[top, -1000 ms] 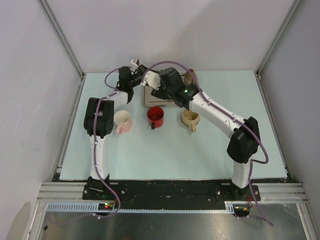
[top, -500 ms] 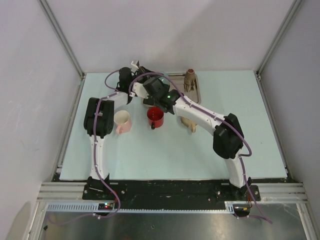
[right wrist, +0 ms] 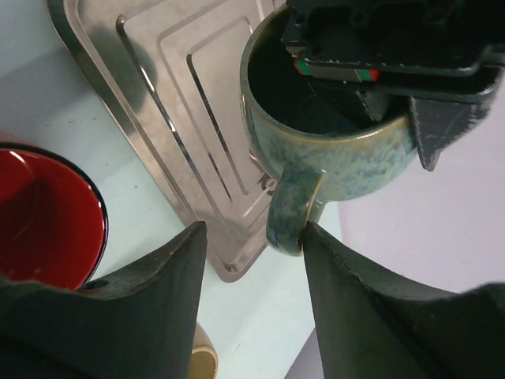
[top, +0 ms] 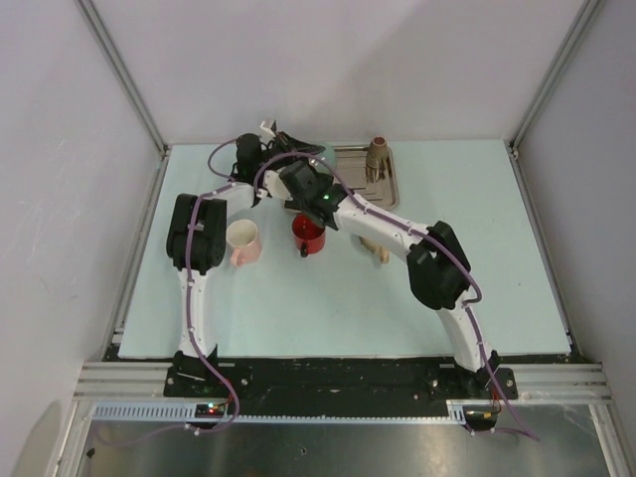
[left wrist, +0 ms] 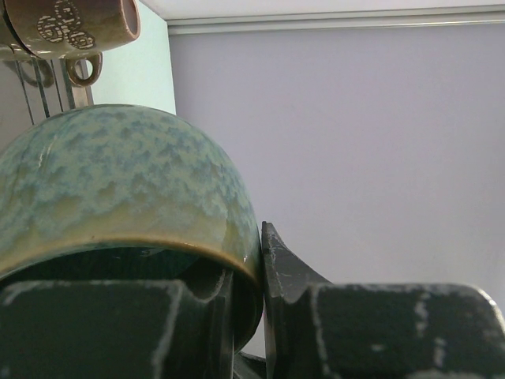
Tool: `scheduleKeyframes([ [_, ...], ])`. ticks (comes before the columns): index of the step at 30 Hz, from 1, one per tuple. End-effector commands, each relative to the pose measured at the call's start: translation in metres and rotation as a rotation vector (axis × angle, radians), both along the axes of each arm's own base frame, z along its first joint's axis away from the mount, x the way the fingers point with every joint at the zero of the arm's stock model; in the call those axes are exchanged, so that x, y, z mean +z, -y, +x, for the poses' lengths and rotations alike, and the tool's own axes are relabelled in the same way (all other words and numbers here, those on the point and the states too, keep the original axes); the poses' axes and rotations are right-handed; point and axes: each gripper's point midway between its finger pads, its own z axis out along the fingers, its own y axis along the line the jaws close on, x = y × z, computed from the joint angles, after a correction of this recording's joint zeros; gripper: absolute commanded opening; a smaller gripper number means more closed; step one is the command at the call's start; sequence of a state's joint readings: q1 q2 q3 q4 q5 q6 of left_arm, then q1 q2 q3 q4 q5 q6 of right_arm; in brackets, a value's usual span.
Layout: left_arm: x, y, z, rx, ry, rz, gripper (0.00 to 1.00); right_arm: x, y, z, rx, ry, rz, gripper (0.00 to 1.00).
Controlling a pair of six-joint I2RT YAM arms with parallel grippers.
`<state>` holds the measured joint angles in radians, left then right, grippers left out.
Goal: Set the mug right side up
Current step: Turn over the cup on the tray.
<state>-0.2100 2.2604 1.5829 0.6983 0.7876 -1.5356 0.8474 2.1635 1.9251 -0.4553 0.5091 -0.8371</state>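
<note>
1. The top camera sits high above and behind the arm bases. It looks down and forward over the whole bench, with the near edge at the bottom and the far edge at the top.
2. The left wrist camera looks out along the left gripper, very close to the green mug, with a pale wall behind.
3. The right wrist camera looks down past the right gripper, close above the bench's far edge.
4. Both wrist views share the green mug. The top and right wrist views share the tray.
</note>
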Motion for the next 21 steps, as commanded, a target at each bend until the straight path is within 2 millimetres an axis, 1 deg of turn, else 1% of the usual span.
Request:
scheduleKeyframes([
  [1,0.098,-0.006,-0.018,0.006,0.267,-0.054,0.00,0.022,0.000,0.022,-0.051,0.104,0.025,0.56],
  [4,0.098,-0.007,-0.018,0.006,0.266,-0.054,0.00,0.018,0.004,0.028,-0.069,0.107,0.018,0.53],
  [11,0.098,-0.007,-0.018,0.005,0.264,-0.054,0.00,0.017,0.008,0.035,-0.090,0.122,0.018,0.39],
  [13,0.098,-0.007,-0.019,0.005,0.264,-0.053,0.00,0.015,0.008,0.035,-0.089,0.117,0.016,0.33],
  [15,0.097,-0.007,-0.019,0.004,0.263,-0.054,0.00,0.013,0.008,0.035,-0.083,0.108,0.019,0.24],
  [17,0.097,-0.007,-0.019,0.006,0.262,-0.054,0.00,0.013,0.007,0.033,-0.073,0.101,0.024,0.19],
  [21,0.098,-0.008,-0.019,0.007,0.263,-0.054,0.00,0.009,0.004,0.030,-0.050,0.086,0.016,0.12],
])
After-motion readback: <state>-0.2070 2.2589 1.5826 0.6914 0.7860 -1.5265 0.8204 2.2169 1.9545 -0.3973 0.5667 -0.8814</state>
